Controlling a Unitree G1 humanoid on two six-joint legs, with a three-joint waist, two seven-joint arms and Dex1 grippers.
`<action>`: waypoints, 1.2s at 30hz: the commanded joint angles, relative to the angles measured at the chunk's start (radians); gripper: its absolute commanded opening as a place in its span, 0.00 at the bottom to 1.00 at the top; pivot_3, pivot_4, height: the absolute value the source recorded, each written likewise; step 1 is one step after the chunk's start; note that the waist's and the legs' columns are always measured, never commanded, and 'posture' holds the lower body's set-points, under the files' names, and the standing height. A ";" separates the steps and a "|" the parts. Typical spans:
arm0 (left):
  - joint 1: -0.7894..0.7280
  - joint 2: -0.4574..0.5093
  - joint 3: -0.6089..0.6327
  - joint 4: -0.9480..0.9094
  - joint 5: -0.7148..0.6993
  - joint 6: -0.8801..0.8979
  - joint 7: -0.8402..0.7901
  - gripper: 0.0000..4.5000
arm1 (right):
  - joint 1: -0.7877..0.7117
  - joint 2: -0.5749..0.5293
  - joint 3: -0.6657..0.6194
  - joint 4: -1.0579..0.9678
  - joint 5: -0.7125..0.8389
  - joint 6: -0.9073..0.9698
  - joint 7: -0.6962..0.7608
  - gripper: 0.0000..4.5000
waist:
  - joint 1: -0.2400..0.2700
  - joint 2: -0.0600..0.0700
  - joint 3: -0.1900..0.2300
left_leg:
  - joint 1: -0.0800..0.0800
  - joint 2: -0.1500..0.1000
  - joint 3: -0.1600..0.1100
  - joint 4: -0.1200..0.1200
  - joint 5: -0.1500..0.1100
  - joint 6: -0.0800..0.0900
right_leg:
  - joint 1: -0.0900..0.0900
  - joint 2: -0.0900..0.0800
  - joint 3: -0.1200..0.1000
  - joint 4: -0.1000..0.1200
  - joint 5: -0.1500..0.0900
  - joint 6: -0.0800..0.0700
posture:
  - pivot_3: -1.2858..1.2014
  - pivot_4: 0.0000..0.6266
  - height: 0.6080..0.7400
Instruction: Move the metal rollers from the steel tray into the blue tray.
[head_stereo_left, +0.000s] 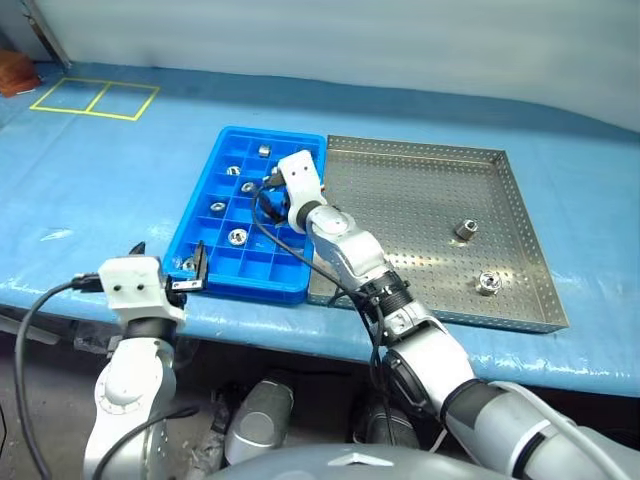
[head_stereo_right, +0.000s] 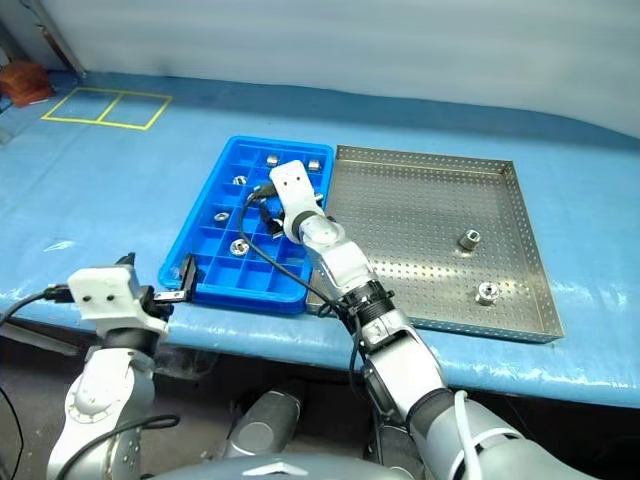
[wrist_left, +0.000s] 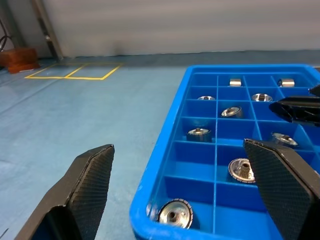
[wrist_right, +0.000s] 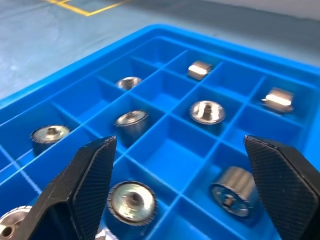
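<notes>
The right hand (wrist_right: 175, 200) hangs wide open and empty over the bright blue compartmented plastic tray (head_stereo_left: 205, 205); it should lift clear before crossing to the two shiny metal rollers (head_stereo_left: 466, 229) near the perforated steel tray's (head_stereo_left: 420, 150) right rim; the left hand (wrist_left: 175, 195) gapes empty.

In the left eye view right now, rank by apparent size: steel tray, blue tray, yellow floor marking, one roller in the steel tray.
1. steel tray
2. blue tray
3. yellow floor marking, though it lies farther from the camera, so this rank is unsure
4. roller
</notes>
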 joint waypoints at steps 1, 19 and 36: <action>-0.038 0.015 -0.016 0.025 -0.011 -0.002 -0.019 1.00 | 0.083 0.047 -0.065 -0.132 0.000 0.027 -0.096 0.96 | -0.018 0.000 0.000 | 0.000 0.000 0.000 0.000 0.000 0.000 | 0.000 0.000 0.000 0.000 0.000 0.000 | 0.61 0.24 1.00; -0.153 0.046 -0.071 0.124 -0.027 0.004 -0.069 1.00 | -0.028 -0.034 -0.385 0.098 -0.075 -0.088 -0.530 0.96 | -0.261 0.001 0.000 | 0.005 0.002 0.005 0.001 0.000 0.001 | 0.002 0.002 0.006 0.001 0.005 -0.001 | 0.57 0.24 1.00; -0.101 0.029 -0.070 0.085 -0.023 -0.002 -0.038 1.00 | -0.129 -0.053 -0.457 0.418 -0.028 -0.219 -0.554 0.96 | -0.254 0.001 0.000 | 0.005 0.002 0.007 0.002 0.001 0.003 | 0.003 0.002 0.008 0.001 0.006 -0.001 | 0.61 0.24 1.00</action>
